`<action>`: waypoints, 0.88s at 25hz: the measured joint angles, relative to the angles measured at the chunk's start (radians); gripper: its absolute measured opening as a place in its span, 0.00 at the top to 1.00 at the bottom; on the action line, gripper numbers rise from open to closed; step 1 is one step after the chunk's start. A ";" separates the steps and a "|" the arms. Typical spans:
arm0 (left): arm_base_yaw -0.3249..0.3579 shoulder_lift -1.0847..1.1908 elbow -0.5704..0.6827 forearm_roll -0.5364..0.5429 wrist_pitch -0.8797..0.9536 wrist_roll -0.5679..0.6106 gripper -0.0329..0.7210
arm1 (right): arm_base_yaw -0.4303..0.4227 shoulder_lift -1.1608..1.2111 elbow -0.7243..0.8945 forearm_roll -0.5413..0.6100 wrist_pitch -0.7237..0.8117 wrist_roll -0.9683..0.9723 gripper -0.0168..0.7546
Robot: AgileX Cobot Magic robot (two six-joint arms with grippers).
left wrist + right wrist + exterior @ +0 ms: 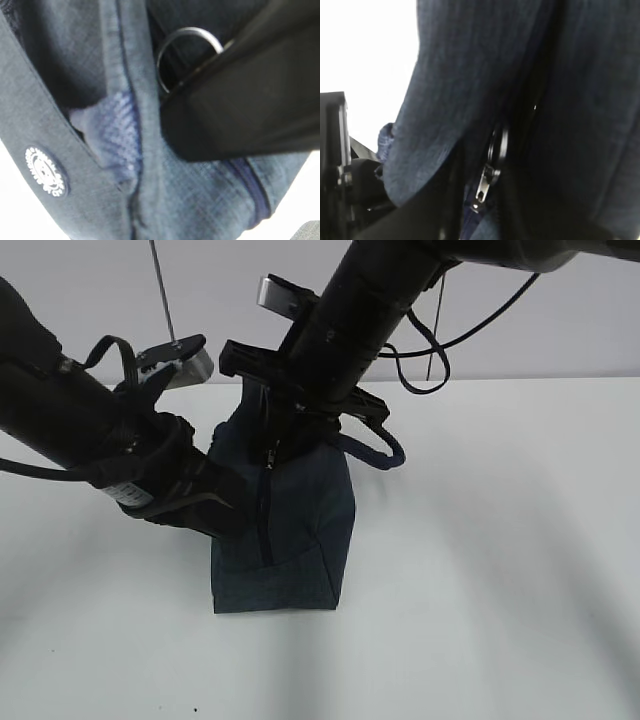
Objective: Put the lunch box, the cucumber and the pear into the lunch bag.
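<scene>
The dark navy lunch bag [290,540] stands upright mid-table with its zipper running up the front. My left gripper [228,508] is shut on the fabric of the bag's left side; its wrist view is filled with bag cloth [200,200]. My right gripper [285,425] is at the bag's top, its dark fingers [240,100] beside the silver ring pull [190,30]. In the right wrist view the ring pull [499,142] and zipper slider [482,187] sit between the jaws, with a small gap left. The lunch box, cucumber and pear are out of view.
The bag's loop handle [385,450] hangs off its upper right. A round white badge [45,170] marks one side. The white table [500,590] stretches out on both sides, and cables hang behind the right arm.
</scene>
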 joint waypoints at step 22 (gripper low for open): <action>-0.001 0.000 0.000 -0.009 -0.013 0.000 0.96 | 0.007 0.000 -0.125 -0.142 0.022 -0.043 0.97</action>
